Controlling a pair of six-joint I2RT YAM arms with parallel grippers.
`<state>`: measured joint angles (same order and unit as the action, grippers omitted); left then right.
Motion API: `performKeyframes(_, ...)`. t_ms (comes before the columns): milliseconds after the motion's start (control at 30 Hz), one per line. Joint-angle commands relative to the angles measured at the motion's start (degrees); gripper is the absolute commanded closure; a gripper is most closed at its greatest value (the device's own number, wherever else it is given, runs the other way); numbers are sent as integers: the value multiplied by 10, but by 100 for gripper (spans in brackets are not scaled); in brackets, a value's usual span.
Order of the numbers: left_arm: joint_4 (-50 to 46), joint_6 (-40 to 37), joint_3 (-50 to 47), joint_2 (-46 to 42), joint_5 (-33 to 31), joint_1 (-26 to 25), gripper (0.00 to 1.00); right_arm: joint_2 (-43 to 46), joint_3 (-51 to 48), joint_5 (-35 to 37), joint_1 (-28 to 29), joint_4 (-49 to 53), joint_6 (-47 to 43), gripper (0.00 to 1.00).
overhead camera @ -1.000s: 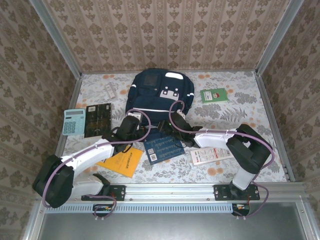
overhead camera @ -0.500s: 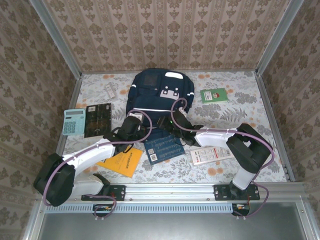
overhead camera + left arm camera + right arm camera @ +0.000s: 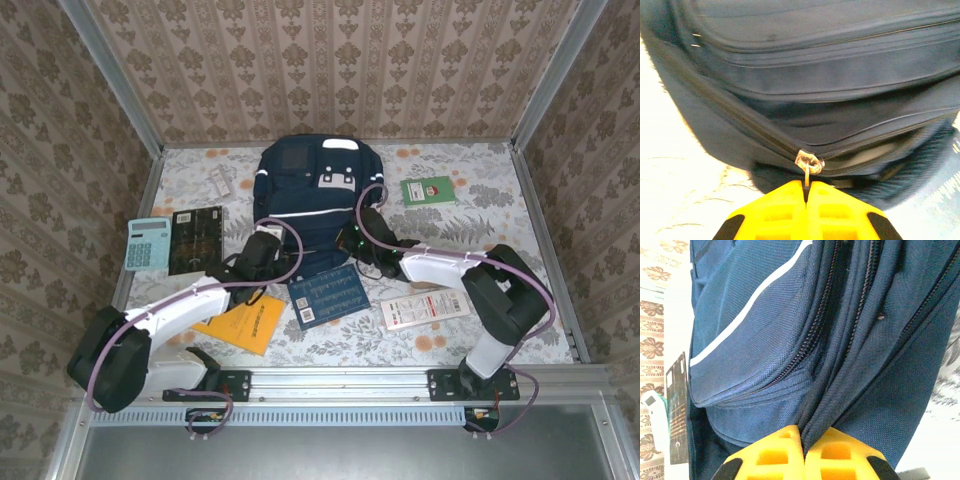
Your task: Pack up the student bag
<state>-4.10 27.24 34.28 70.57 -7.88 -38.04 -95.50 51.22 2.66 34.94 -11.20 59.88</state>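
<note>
The student bag lies flat at the back middle of the table, navy with a white stripe and grey-white patches. My left gripper is at its near left corner, shut on the metal zipper pull that hangs from the slider on the bag. My right gripper is at the near right corner. Its yellow fingers are shut on a fold of the bag's fabric beside the zipper seam of the bag.
A blue booklet, an orange book and a white leaflet lie in front of the bag. A calculator and black booklet lie to the left, with a small white item behind them. A green book lies right.
My right gripper has closed on the bag's fabric and moved toward the back. The bag has shifted away from the arms. The left gripper stays shut on the zipper pull.
</note>
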Motion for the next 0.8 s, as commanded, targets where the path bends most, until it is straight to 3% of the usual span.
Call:
performKeyframes(0, -52, 27, 5, 2, -59, 40, 100, 34, 23, 45, -60, 55, -58, 100)
performKeyframes(333, -56, 39, 19, 60, -124, 93, 100, 29, 55, 15, -147, 102, -122, 100)
performKeyframes(567, -48, 44, 65, 123, -126, 142, 100, 14, 104, 9, -185, 146, -167, 100)
performKeyframes(767, -45, 48, 117, 169, -133, 172, 100, -14, 162, -57, -239, 175, -169, 100)
